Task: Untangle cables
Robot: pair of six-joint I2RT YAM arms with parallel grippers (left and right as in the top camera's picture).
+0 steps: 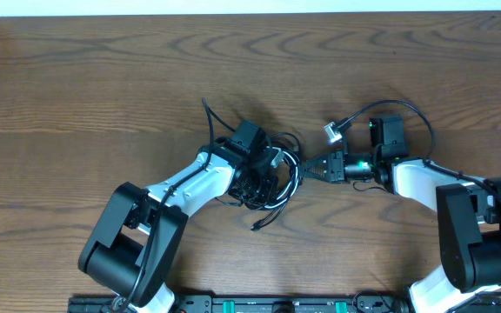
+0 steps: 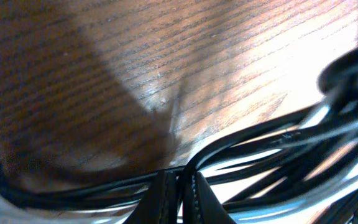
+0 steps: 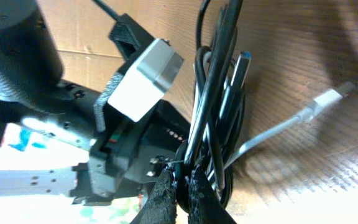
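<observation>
A tangle of thin black cables (image 1: 287,178) lies mid-table between both arms. My left gripper (image 1: 259,178) sits down in the bundle. In the left wrist view the left gripper (image 2: 180,186) is shut, a black strand (image 2: 247,134) pinched between its fingers (image 2: 163,199). My right gripper (image 1: 308,168) reaches in from the right. In the right wrist view the right gripper (image 3: 182,183) is shut on the black cable bunch (image 3: 213,93), lifted off the wood. A white cable (image 3: 291,124) with a small plug trails right of it. A blue-tipped plug (image 3: 244,62) hangs among the strands.
One loose black cable end (image 1: 259,224) lies toward the table's front, and the left arm's own lead sticks up to the back left. The left arm's grey-white wrist block (image 3: 145,74) is close to the bunch. The right arm's own black lead (image 1: 407,109) arcs behind it.
</observation>
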